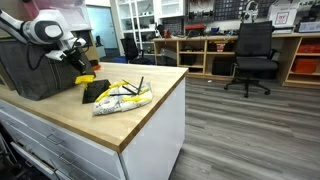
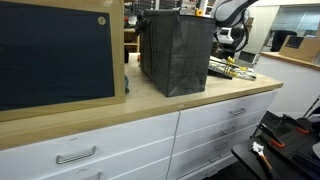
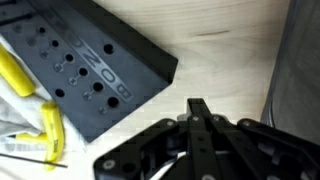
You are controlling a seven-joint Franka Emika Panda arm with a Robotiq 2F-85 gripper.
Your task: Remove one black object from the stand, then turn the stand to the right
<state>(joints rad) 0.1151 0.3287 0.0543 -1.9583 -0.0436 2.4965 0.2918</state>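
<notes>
Item 1: black 2-finger gripper (image 3: 198,104), nearest in the wrist view. Its fingers are pressed together to a point with nothing visible between them, over bare wood just beside 1 corner of the stand; they do not touch the stand, and contact with the wood cannot be told. Item 2: small black wedge-shaped stand (image 3: 95,65) with rows of round holes, lying on the counter between the gripper and the bag. The holes in view look empty. Item 3: yellow-handled pieces (image 3: 48,128), at the stand's far end and partly out of frame. Item 4: white plastic bag with yellow and black items (image 1: 122,97) on it, touching or just beside the stand in an exterior view. Item 5: large dark fabric basket (image 1: 35,72), close behind the arm. Item 6: light wooden countertop (image 1: 160,85) over white drawers. Item 7: black office chair (image 1: 252,55) and wooden shelving (image 1: 195,45), across the room. Status, judged: removal looks finished or is not checkable here, and the closed fingers suit the turning step. Next move, judged: set the closed tip against 1 end of the stand and sweep it rightward, low and slow, keeping clear of bag and basket.
</notes>
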